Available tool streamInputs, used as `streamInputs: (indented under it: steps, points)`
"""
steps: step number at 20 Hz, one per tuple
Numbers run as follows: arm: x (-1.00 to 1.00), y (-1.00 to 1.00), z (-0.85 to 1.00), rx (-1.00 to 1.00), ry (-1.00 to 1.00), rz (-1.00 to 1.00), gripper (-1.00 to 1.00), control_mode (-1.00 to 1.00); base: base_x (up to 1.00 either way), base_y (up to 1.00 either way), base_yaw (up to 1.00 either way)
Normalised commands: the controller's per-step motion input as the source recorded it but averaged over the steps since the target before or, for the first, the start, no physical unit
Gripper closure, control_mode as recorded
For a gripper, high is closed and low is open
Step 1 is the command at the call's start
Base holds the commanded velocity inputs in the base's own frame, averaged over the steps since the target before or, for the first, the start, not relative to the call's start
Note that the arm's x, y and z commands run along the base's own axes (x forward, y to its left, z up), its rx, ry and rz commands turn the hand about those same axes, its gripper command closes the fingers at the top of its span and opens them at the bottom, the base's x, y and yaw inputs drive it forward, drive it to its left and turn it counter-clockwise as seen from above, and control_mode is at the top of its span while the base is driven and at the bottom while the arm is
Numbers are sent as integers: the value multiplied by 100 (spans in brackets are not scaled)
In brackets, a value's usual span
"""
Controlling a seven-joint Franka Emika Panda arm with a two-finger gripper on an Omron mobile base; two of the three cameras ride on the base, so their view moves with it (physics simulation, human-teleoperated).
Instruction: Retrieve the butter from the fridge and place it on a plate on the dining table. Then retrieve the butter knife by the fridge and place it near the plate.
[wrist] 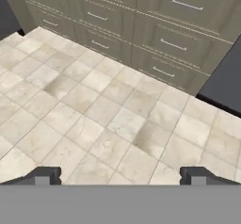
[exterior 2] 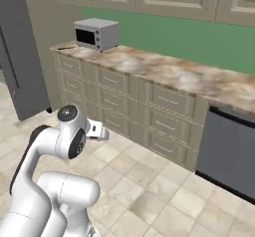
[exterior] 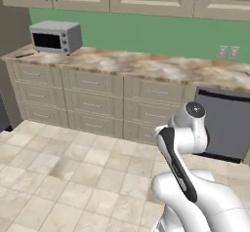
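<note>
Right base view: the fridge (exterior 2: 20, 52), a tall grey appliance with a long vertical bar handle, stands at 9 o'clock, just beside the end of the marbled worktop (exterior 2: 164, 71), on which a small dark object, too small to identify, lies at 9 o'clock of the toaster oven (exterior 2: 96, 34). Hand view: the hand (wrist: 120, 176) points down at the tiled floor (wrist: 94, 119), its two dark fingertips (wrist: 43, 175) spread wide with nothing between them, and beige drawers (wrist: 141, 25) run from 11 to 1 o'clock.
</note>
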Motion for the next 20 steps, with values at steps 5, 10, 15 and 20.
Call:
streamInputs:
  steps: [5, 10, 15, 20]
  points:
    - [0, 0, 0, 0, 0, 0, -100, 100, 100, 26, 39]
    - [0, 0, 0, 0, 0, 0, -100, 100, 100, 76, 12]
    - [0, 0, 0, 0, 0, 0, -100, 100, 100, 95, 2]
    - [0, 0, 0, 0, 0, 0, -100, 100, 100, 97, -5]
